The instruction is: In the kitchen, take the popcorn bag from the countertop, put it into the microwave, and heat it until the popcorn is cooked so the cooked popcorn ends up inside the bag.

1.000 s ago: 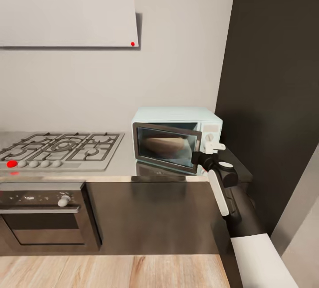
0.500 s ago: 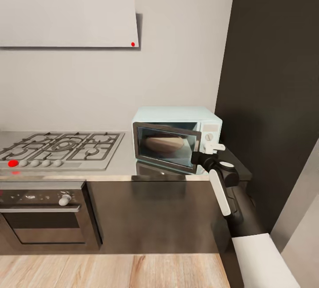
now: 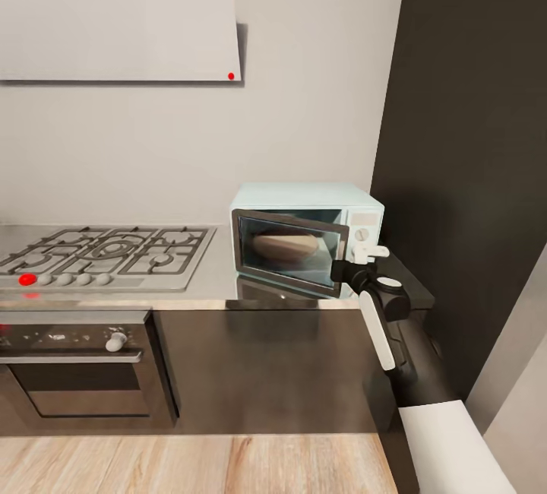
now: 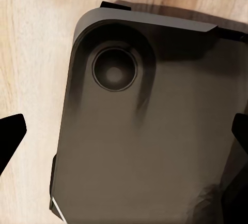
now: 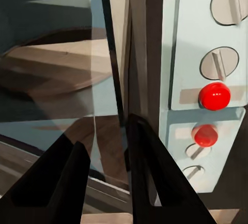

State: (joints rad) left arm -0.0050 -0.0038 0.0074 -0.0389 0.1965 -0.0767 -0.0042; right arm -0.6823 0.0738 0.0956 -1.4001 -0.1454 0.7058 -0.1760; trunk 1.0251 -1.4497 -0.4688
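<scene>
The pale mint-blue microwave (image 3: 308, 201) stands on the light-grey countertop (image 3: 216, 285) at its right end. Its dark glass door (image 3: 289, 251) is slightly ajar. Behind the glass is a rounded brown shape (image 3: 285, 245), probably the microwave's turntable plate, also seen in the right wrist view (image 5: 51, 74); no creases or label can be made out. My right gripper (image 3: 370, 253) is at the door's free edge beside the knob panel (image 5: 201, 43). Its dark fingers (image 5: 150, 177) stand close together with the door edge (image 5: 120, 69) between them. My left gripper (image 4: 126, 131) is open over the robot's dark base.
A steel gas hob (image 3: 106, 251) lies left of the microwave, with a black oven (image 3: 76, 372) under it and a white hood (image 3: 114, 30) above. A tall black cabinet (image 3: 471, 137) rises right of the microwave. Wooden floor (image 3: 190, 463) runs before the black cabinets.
The door has hardly moved against the microwave body, and the brown shape in its glass looks smaller. The view has shifted a little; my right gripper stays at the door edge.
</scene>
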